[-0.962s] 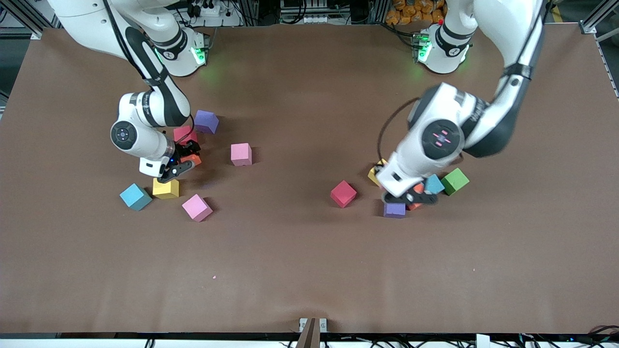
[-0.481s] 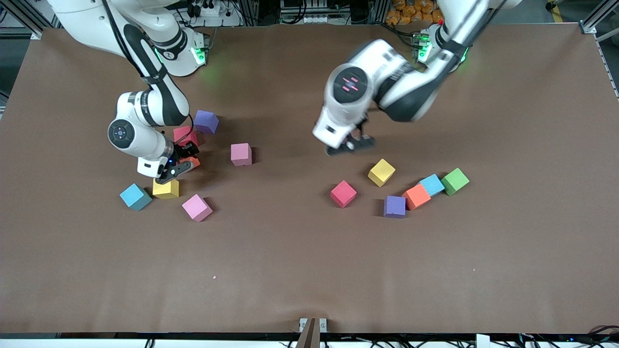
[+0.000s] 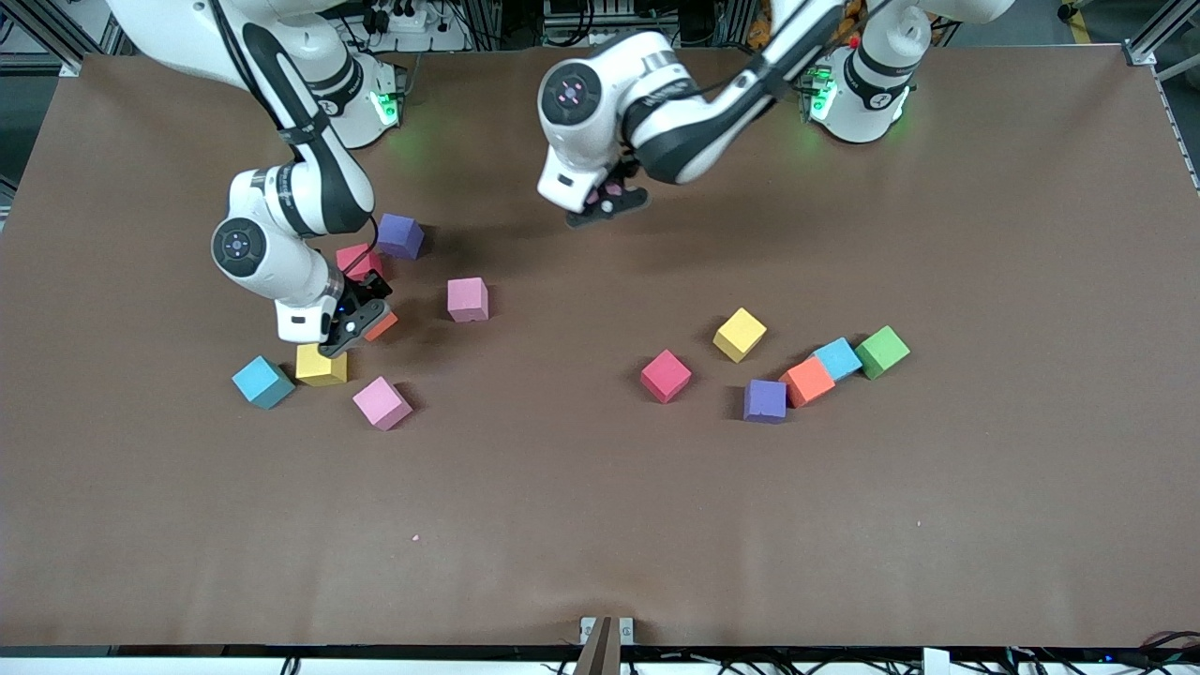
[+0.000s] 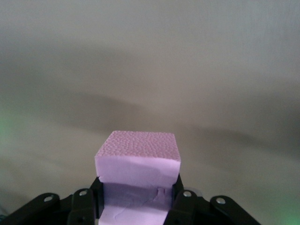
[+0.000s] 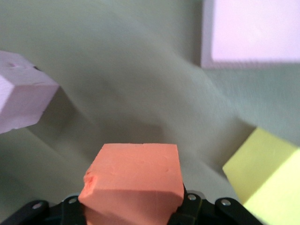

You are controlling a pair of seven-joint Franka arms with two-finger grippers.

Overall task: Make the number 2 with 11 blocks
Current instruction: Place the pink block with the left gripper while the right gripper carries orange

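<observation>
Your left gripper (image 3: 607, 200) hangs over bare brown table (image 3: 581, 525) near the robots' bases, toward the middle, and it is clenched on a pale pink matte foam cube (image 4: 138, 159) whose upper half pokes out past the fingers.

Your right gripper (image 3: 358, 322) sits low among the cubes at the right arm's end, grasping an orange matte foam cube (image 5: 133, 173). Whether that cube is touching the table, you cannot tell.

Around it lie:
- a purple cube (image 3: 400, 235) and a red-pink cube (image 3: 359, 261), farther from the front camera
- a pink cube (image 3: 467, 299) beside it, toward the table's middle
- a yellow cube (image 3: 321, 365), a light blue cube (image 3: 262, 382) and another pink cube (image 3: 382, 402), nearer the camera

Toward the left arm's end sits the second loose cluster:
- a red cube (image 3: 666, 376)
- a second yellow cube (image 3: 740, 334)
- a second purple cube (image 3: 765, 400)
- a second orange cube (image 3: 807, 382), touching a second light blue cube (image 3: 837, 358), with a green cube (image 3: 881, 352) just beside that one

The blocks are scattered — no digit is laid out yet.
</observation>
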